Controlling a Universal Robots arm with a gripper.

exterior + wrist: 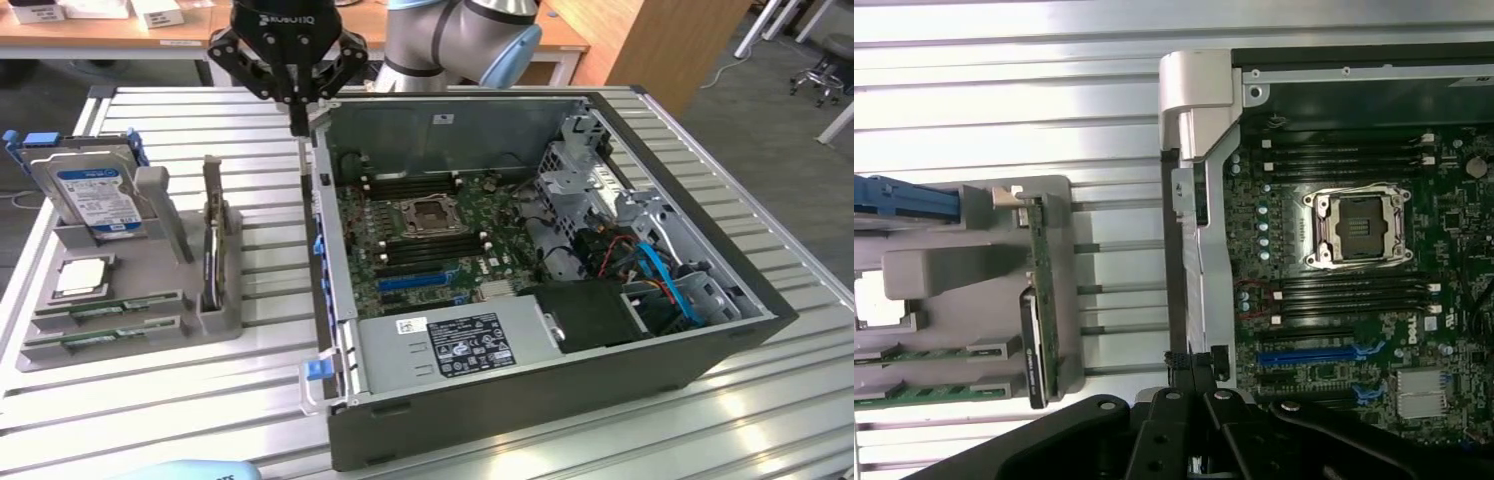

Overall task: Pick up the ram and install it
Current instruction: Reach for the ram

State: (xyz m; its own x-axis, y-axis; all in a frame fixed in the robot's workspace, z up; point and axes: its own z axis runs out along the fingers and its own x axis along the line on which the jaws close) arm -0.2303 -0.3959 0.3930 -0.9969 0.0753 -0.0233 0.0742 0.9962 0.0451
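Observation:
Two ram sticks, long and green, lie flat in slots at the front of a grey holder (171, 285): one ram stick (114, 308) (929, 352) and a second (96, 340) (924, 392) just in front of it. My gripper (298, 120) (1192, 372) hangs shut and empty over the back corner of the open computer case (534, 400), on the exterior view's left. It is well away from the sticks. Dark memory slots (414, 183) (1344, 160) run beside the processor socket (430, 213) (1354, 225) on the motherboard.
The holder also carries an upright blue-labelled hard drive (96, 195), a square silver processor (83, 277) and a thin green board (211, 235) (1041, 290) standing on edge. The case wall (320, 230) rises between holder and motherboard. Cables and a power supply (461, 345) fill the case's near end.

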